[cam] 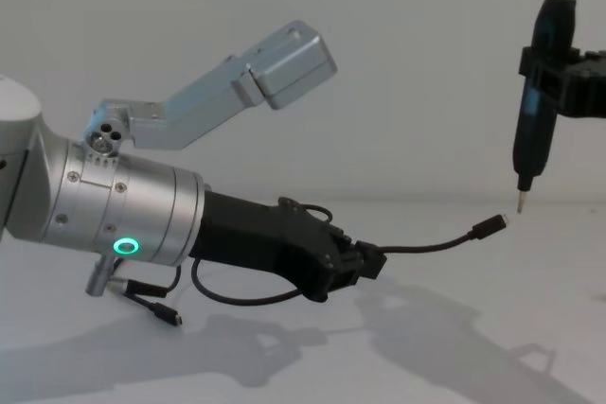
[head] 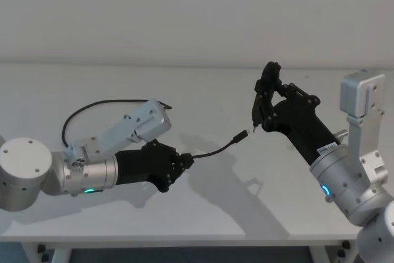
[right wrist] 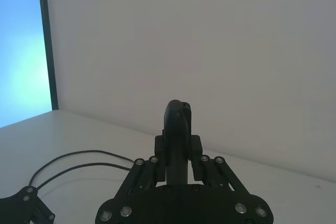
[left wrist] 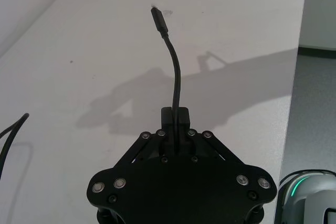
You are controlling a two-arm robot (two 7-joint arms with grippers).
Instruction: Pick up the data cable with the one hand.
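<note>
The data cable (head: 215, 151) is a thin black cord. My left gripper (head: 184, 163) is shut on it just above the table, near the middle. The free stretch of cable (left wrist: 176, 77) arches forward from the fingers to a small plug (left wrist: 157, 19). In the chest view the plug (cam: 492, 225) hangs just off the table, right below a metal pin tip (cam: 519, 201). The rest of the cable loops back behind the left arm (head: 98, 106). My right gripper (head: 271, 109) is shut on a slim black upright tool (cam: 535, 111), held above the plug.
The white table (head: 246, 214) runs to a pale wall at the back. A short black wire with a silver plug (cam: 156, 307) hangs under the left wrist. In the right wrist view the cable's loop (right wrist: 79, 161) lies on the table beside the left gripper (right wrist: 26, 203).
</note>
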